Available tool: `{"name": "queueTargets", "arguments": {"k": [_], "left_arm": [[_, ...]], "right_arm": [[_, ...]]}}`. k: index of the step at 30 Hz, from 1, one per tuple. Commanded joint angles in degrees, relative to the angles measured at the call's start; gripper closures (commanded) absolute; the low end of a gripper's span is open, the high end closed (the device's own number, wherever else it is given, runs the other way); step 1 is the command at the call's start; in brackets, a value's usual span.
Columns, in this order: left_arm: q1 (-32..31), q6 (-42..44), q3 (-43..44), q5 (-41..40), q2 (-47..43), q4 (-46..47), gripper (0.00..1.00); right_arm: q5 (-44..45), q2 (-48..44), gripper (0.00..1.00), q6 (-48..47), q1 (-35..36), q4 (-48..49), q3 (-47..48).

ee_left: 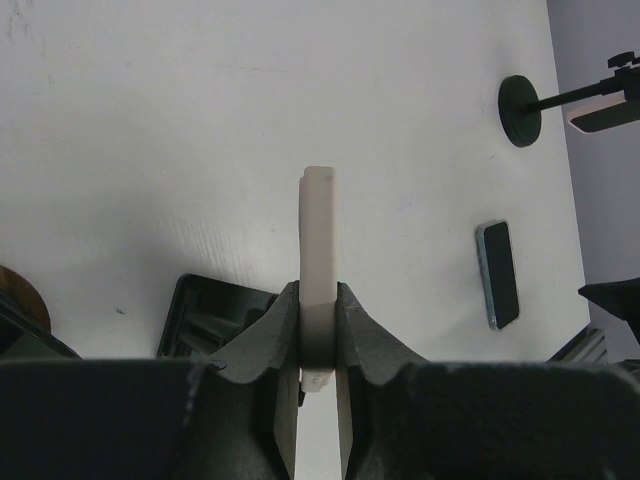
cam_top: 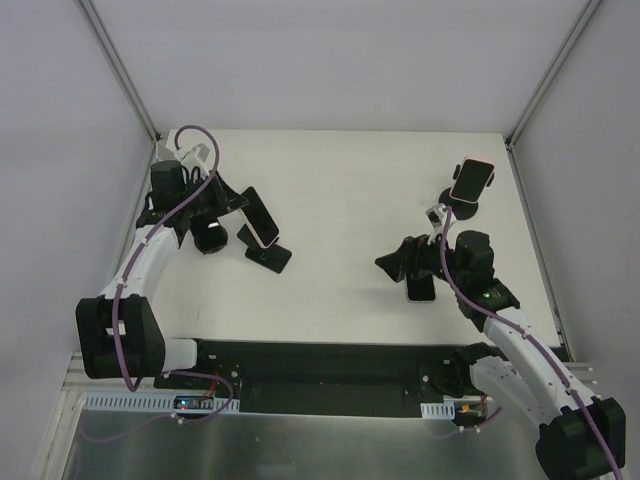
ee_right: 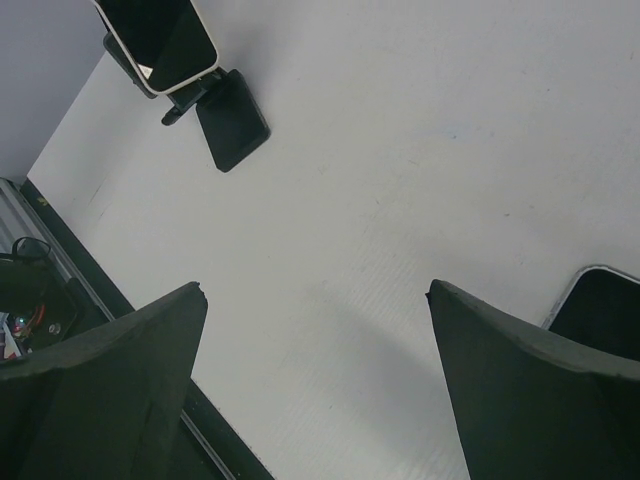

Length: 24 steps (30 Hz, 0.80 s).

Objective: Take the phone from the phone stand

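Observation:
A white-cased phone [cam_top: 260, 218] stands tilted over a black square-based stand [cam_top: 270, 257] at the left. My left gripper [cam_top: 240, 204] is shut on its edge; in the left wrist view the white edge [ee_left: 320, 235] sits clamped between the fingers [ee_left: 318, 300], with the stand's base [ee_left: 205, 312] below left. I cannot tell if the phone still touches the stand's cradle. The right wrist view shows this phone [ee_right: 160, 35] and stand [ee_right: 232, 122] far off. My right gripper [cam_top: 397, 265] is open and empty [ee_right: 316, 290] well above the table.
A dark phone [cam_top: 421, 286] lies flat beside the right gripper and also shows in the left wrist view [ee_left: 498, 273] and the right wrist view [ee_right: 600, 312]. A second phone [cam_top: 472, 179] sits on a round-based stand [cam_top: 461, 209] at the back right. White walls enclose the table.

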Motion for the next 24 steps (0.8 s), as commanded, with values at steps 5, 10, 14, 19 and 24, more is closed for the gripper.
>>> {"name": "queueTargets", "arguments": {"k": [5, 10, 14, 19, 24], "left_arm": [[-0.30, -0.33, 2.23, 3.28, -5.30, 2.11, 1.00], [-1.18, -2.44, 3.28, 3.55, -8.02, 1.85, 1.00], [-4.78, -5.16, 4.33, 2.23, -9.61, 1.41, 1.00], [-12.25, -8.23, 5.04, -1.37, -10.66, 1.50, 1.00], [-20.68, -10.96, 5.74, -5.06, -10.22, 1.41, 1.00]], "right_arm": [[-1.03, -2.38, 0.04, 0.05, 0.86, 1.82, 1.78], [0.11, -3.62, 0.04, -1.36, 2.18, -0.12, 2.66], [1.51, -3.01, 0.04, -1.71, 5.25, -0.74, 3.80], [6.34, -1.16, 0.04, -3.47, 10.77, -1.35, 6.35], [12.39, 1.12, 0.04, -4.96, 15.53, -3.11, 10.47]]}}
